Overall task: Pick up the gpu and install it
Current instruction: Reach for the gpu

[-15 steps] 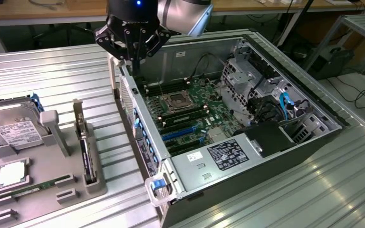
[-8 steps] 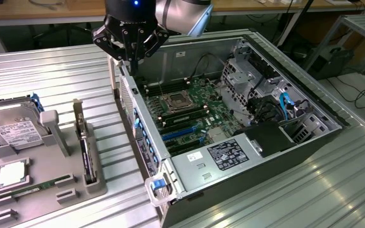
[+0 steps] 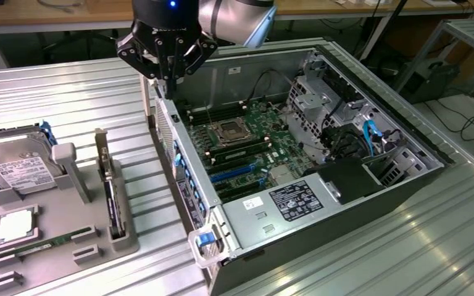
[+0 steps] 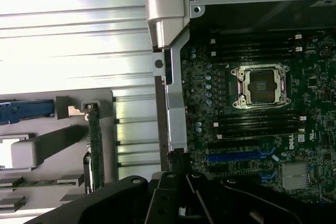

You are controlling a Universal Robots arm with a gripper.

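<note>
Exterior view: my black end effector (image 3: 170, 78) hangs over the wall of the open grey computer case (image 3: 220, 213) on the exterior view's left. Its fingers are pressed together, pinching nothing. The arm is cut off by the picture's upper edge. The ribbed metal table (image 3: 72, 105) is bare between the case and the grey plastic holder tray (image 3: 64, 185), so there's room there. The gpu (image 3: 115, 203), a thin green circuit card with a pale silver bracket strip, stands on edge in the tray slot nearest the case, well apart from the end effector. The silver hard drive (image 3: 19, 166) has a white label and the power supply box (image 3: 295, 200) a black one, both with print too small to read.

Wrist view: the end effector (image 4: 177, 163) is closed just over the silver case rim (image 4: 176, 103). The gpu (image 4: 95, 140) shows edge-on in the tray, one end hidden behind the end effector's body. The silver-framed processor socket (image 4: 262, 87) sits on the green motherboard (image 4: 231, 161). There is white lettering near the blue slots (image 4: 236, 156), which I can't read.
</note>
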